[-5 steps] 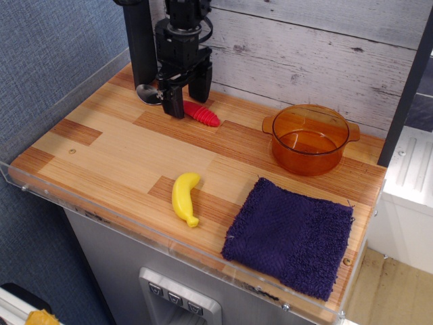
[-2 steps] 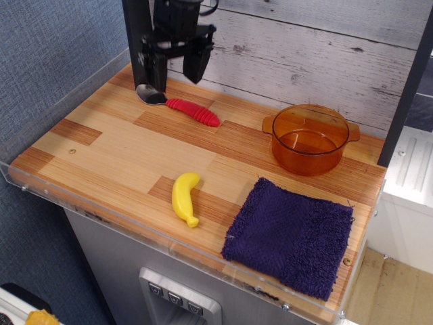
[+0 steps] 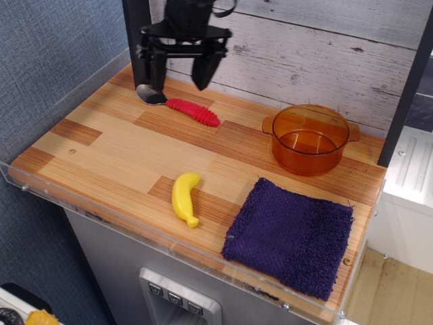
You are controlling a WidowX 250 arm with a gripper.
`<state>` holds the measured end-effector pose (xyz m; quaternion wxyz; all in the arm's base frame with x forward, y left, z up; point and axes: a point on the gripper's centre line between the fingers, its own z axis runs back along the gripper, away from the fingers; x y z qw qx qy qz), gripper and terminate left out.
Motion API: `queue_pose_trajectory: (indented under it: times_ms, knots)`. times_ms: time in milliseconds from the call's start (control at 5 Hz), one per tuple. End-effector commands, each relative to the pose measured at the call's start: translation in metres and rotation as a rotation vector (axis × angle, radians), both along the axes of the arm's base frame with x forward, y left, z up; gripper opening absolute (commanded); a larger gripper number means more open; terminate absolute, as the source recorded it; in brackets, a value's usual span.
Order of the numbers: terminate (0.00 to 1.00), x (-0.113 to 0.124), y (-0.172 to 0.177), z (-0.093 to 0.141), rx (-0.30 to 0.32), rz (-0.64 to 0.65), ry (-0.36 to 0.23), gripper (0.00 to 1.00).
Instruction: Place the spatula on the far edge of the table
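Note:
The spatula point(image 3: 186, 108) lies flat on the wooden table point(image 3: 128, 159) near its far left edge, red ribbed handle pointing right, silver bowl to the left. My black gripper point(image 3: 180, 76) hangs above it, open wide, with nothing between its fingers point(image 3: 205, 71). It does not touch the spatula. A dark column stands behind the silver bowl.
An orange transparent pot point(image 3: 310, 139) stands at the far right. A purple cloth point(image 3: 291, 233) covers the near right corner. A yellow toy banana point(image 3: 185, 198) lies near the front middle. A clear acrylic rim point(image 3: 101, 217) edges the table; a plank wall stands behind.
My gripper has let go of the spatula's handle, risen off the table and spread its fingers wider. The spatula stays at the far edge.

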<state>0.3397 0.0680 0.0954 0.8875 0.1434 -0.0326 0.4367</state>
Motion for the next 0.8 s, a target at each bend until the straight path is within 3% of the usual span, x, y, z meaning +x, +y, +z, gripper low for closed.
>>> queue_pose_trajectory:
  times_ms: [0,200,400,600]
  knots:
    - [0.0,-0.033,-0.037,0.04,-0.036,-0.287,-0.011,1.0]
    - [0.0,-0.05,-0.064,0.044,-0.017,-0.463,0.013,1.0]
    - [0.0,-0.068,-0.085,0.044,-0.074,-0.618,0.061,1.0]
    - [0.0,-0.082,-0.104,0.046,-0.121,-0.669,0.068,1.0]
